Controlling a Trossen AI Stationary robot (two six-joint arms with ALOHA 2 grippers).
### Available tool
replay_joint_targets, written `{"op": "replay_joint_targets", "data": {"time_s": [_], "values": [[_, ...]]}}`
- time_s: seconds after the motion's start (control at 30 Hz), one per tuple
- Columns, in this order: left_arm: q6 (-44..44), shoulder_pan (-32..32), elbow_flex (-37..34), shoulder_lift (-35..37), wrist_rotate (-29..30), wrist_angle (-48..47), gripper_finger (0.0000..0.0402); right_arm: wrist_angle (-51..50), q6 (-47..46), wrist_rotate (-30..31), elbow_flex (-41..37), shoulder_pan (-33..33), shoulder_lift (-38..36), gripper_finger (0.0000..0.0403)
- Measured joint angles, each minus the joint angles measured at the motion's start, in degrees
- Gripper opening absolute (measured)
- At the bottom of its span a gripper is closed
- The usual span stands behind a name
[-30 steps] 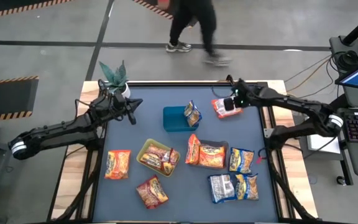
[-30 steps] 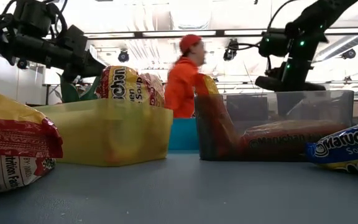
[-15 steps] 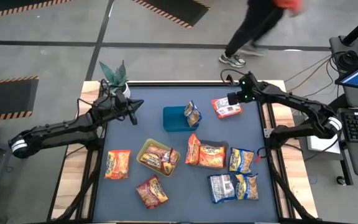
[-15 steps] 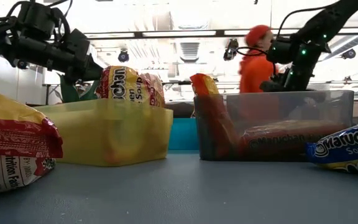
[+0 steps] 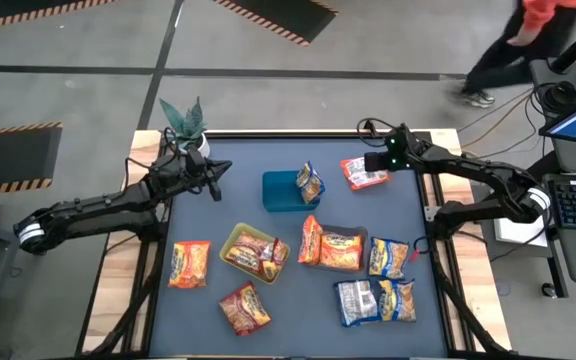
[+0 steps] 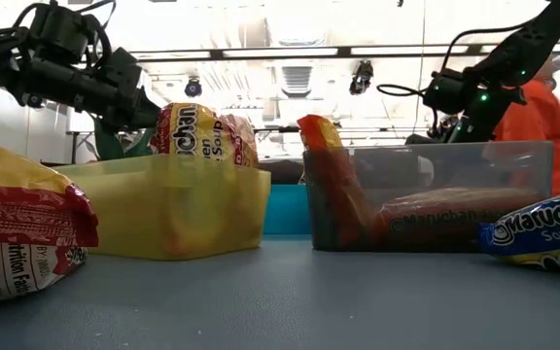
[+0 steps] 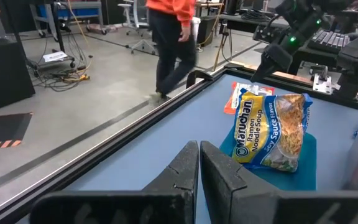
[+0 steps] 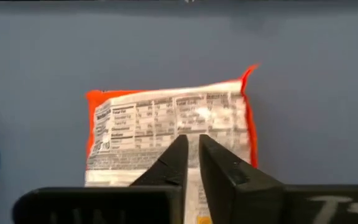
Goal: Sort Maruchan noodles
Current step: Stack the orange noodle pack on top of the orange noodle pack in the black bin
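Observation:
Maruchan packets lie scattered in the high view. An orange one [image 5: 362,176] lies label-down on the mat at the far right; in the right wrist view this packet [image 8: 166,130] is below my shut right gripper [image 8: 192,142], which hovers over it [image 5: 373,164] without touching. A blue-and-yellow packet [image 5: 310,183] leans upright against the blue tray [image 5: 280,191]; in the left wrist view this packet [image 7: 271,132] stands ahead of my shut left gripper [image 7: 199,149], which waits at the far left [image 5: 214,184]. Orange packets fill the yellow-green tray [image 5: 251,250] and the dark tray [image 5: 336,250].
Loose packets lie near the table's front: orange ones [image 5: 189,265] [image 5: 245,308] on the left, blue-and-yellow ones [image 5: 388,257] [image 5: 376,301] on the right. A potted plant [image 5: 185,122] stands at the far left corner. A person [image 5: 528,40] walks on the floor beyond the far right corner.
My right arm has sunk a little lower over the orange packet at the far right, its fingers staying shut. The packet has stayed in place. The person behind the table has walked from the middle toward the right.

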State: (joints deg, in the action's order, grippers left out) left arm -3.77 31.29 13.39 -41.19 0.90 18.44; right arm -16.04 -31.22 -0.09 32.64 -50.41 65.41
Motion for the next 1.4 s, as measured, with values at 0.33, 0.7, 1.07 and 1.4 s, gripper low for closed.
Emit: {"op": "replay_joint_targets", "data": {"time_s": [0.33, 0.7, 1.07, 1.4], "values": [[0.0, 0.0, 0.0, 0.0, 0.02, 0.07, 0.0, -2.57, -2.39, -3.35, 0.0, -0.26, 0.0, 0.0167], [0.0, 0.0, 0.0, 0.02, 0.03, 1.52, 0.0, -7.1, -3.23, 0.2, 0.16, -0.26, -0.2, 0.0324], [0.0, 0.0, 0.0, 0.0, 0.03, 1.66, 0.0, 4.67, -7.4, -2.17, -6.39, -0.22, -0.17, 0.0357], [0.0, 0.0, 0.0, 0.0, 0.03, 1.73, 0.0, 26.79, -15.51, -7.35, -16.38, 1.74, -0.15, 0.0357]]}}
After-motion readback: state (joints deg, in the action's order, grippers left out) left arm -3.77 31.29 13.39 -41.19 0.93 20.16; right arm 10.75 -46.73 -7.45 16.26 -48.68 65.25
